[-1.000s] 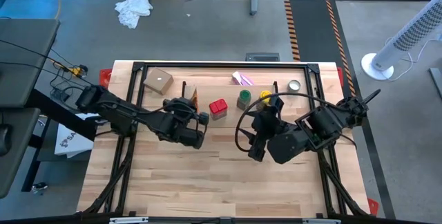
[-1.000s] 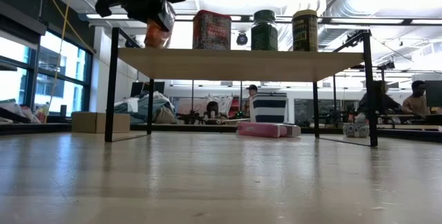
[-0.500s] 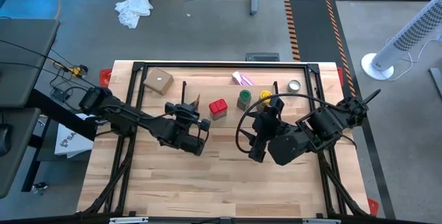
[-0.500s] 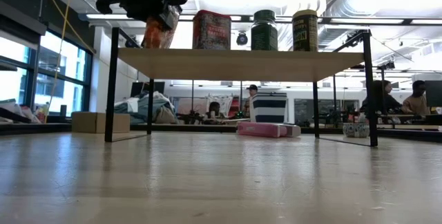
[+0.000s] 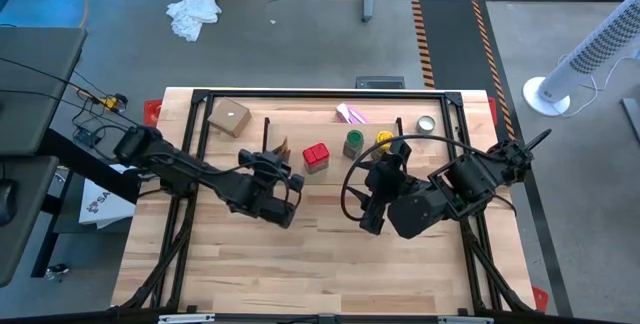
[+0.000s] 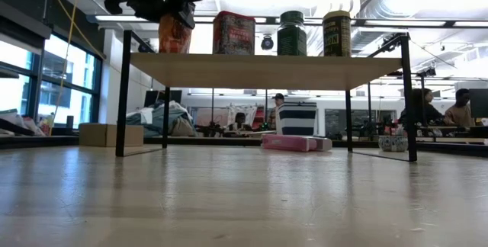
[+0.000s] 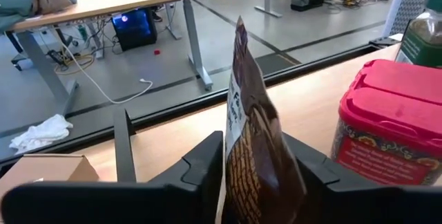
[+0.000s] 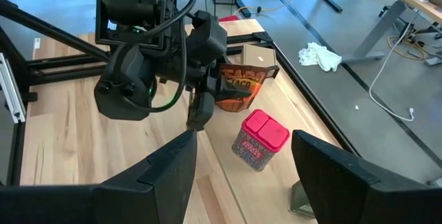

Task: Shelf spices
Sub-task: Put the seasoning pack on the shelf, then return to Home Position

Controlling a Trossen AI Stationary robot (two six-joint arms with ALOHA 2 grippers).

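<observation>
- Left gripper [image 7: 259, 175] on the shelf [image 6: 267, 69], jaws either side of the upright orange-brown packet [image 7: 252, 148]; whether they pinch it I cannot tell
- Packet stands at the shelf's end, beside the red container [image 6: 233, 33], then green-lidded jar [image 6: 291, 33], yellow jar [image 6: 336, 33]
- Right gripper [image 8: 238, 162] waits in front of the shelf, jaws apart, empty

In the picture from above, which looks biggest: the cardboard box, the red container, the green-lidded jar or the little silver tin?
Largest to smallest, as seen in the high view:
1. cardboard box
2. red container
3. green-lidded jar
4. silver tin

The jar and the tin look nearly alike from above, so their order is unsure.
</observation>
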